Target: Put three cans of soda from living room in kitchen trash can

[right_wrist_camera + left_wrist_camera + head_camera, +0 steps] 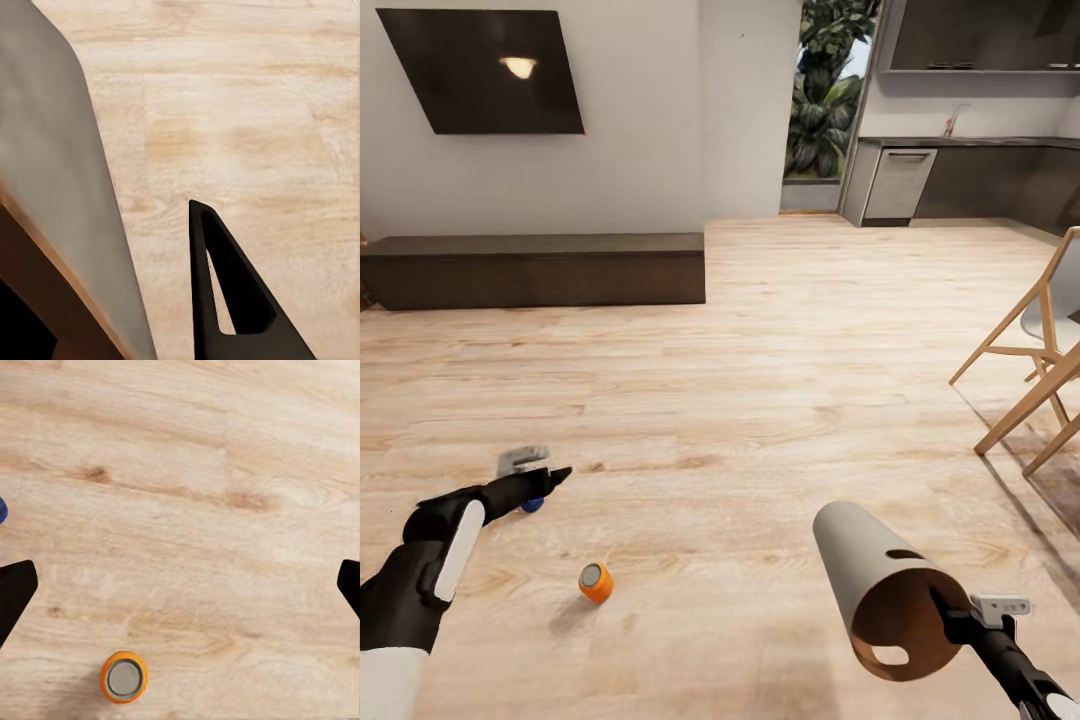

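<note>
Head view: the left tool (535, 478) is hanging low over the wooden floor (780, 380), and the dark blue soda can (533, 504) is peeking out from just under its dark fingers, mostly covered by them. The orange soda can (596, 583) is standing upright on the floor, near the left tool and a little toward the robot from it, its silver top facing up at the camera. In the left wrist view this tool is standing wide, one black fingertip (15, 592) at each edge of the picture with bare floor between; the orange soda can (124, 677) is sitting apart from the fingers, and a sliver of the dark blue soda can (2, 508) is showing at the edge beyond one finger.

The right tool (960, 618) is gripping the trash can (880, 580) by its wide rim, holding it tilted with the brown inside turned toward the camera. What is showing of the inside is holding no cans. In the right wrist view one black finger (225, 300) is lying outside the trash can wall (52, 187).

Well beyond both tools, a long dark TV bench (535, 268) is standing under the black wall TV (485, 70), and the kitchen cabinets (980, 175) are lining the far right.
</note>
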